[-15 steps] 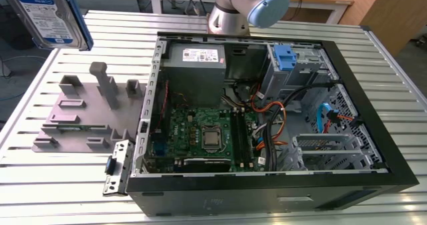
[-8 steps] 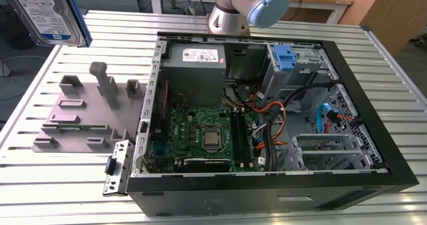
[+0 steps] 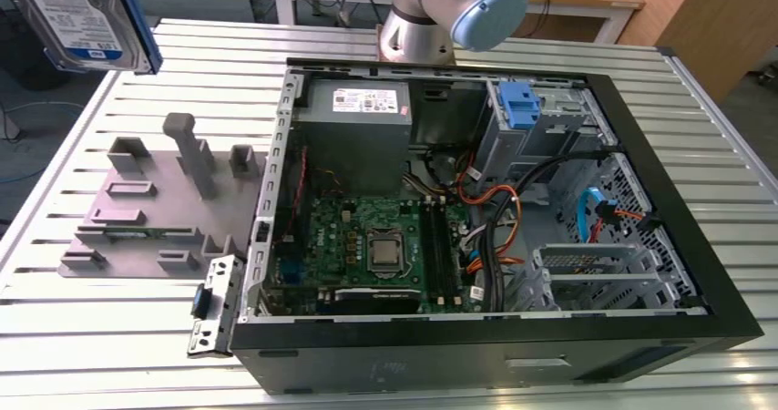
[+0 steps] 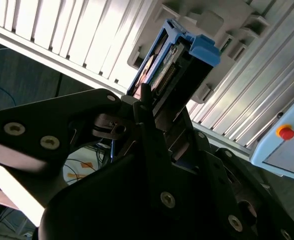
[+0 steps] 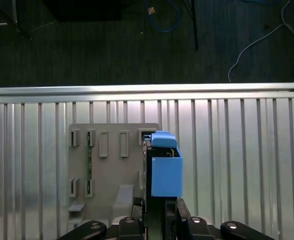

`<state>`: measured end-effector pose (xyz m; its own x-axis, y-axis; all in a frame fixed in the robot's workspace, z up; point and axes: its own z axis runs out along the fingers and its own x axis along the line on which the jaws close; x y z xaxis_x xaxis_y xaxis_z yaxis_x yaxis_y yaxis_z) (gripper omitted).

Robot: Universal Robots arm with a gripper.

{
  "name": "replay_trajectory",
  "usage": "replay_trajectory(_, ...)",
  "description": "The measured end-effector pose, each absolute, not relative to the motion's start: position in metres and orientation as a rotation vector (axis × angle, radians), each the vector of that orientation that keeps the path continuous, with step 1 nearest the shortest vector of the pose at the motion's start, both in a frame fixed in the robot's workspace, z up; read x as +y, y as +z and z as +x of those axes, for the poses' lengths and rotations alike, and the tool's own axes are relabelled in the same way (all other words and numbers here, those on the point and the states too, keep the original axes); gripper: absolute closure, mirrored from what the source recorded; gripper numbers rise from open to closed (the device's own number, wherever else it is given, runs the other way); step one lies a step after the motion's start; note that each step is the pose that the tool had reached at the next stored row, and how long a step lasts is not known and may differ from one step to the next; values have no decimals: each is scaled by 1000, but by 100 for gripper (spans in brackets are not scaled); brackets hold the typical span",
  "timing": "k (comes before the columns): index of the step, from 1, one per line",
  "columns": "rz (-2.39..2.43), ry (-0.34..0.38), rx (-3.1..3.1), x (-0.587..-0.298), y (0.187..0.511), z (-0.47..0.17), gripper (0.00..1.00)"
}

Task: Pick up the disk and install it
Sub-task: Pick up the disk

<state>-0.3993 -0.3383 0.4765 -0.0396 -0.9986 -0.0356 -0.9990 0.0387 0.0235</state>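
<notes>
Between the black jaws, closed tight on it in both wrist views, sits the disk (image 5: 166,172): flat silver metal, blue plastic frame. In the exterior view it hangs upper left, above the ribbed tabletop (image 3: 97,337) and grey slotted holder (image 3: 146,210).

So the case (image 3: 680,273) lies open side up in the exterior view, and access from above is free. Inside, the drive bay (image 3: 553,118) is at 1 o'clock with a blue latch (image 3: 520,105), the power supply (image 3: 364,109) is at 11, and cables (image 3: 516,196) crowd 3. The grey fixture (image 3: 146,210) at 9 has upright posts (image 3: 189,146). The disk (image 3: 91,18) hangs well above them.
</notes>
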Motion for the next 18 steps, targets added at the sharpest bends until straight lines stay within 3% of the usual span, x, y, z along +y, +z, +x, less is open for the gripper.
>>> replay_trajectory(18, -2171, 63, 2258, -338, 494, -399, 65)
